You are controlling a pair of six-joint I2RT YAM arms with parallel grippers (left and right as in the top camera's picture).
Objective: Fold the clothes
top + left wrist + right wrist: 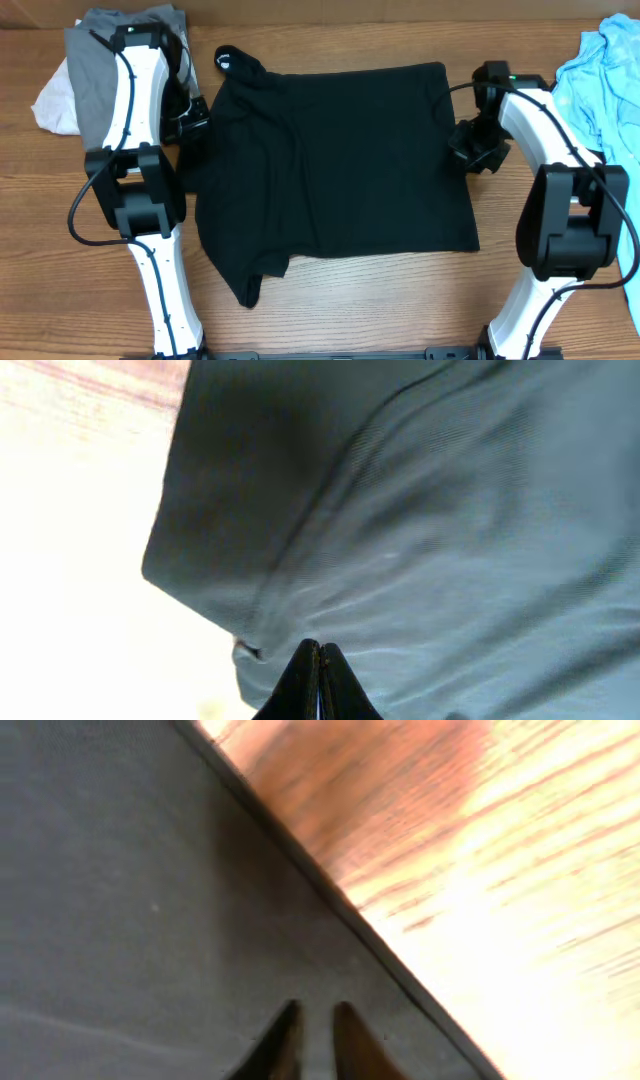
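Black shirt (340, 160) between grey pile (88, 70) and light-blue heap (615, 70)

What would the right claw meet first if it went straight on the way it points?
The shirt: the right claw points into its fabric just inside the edge, tips nearly together and seemingly touching it. Beneath that would be the table, though depth is unclear.
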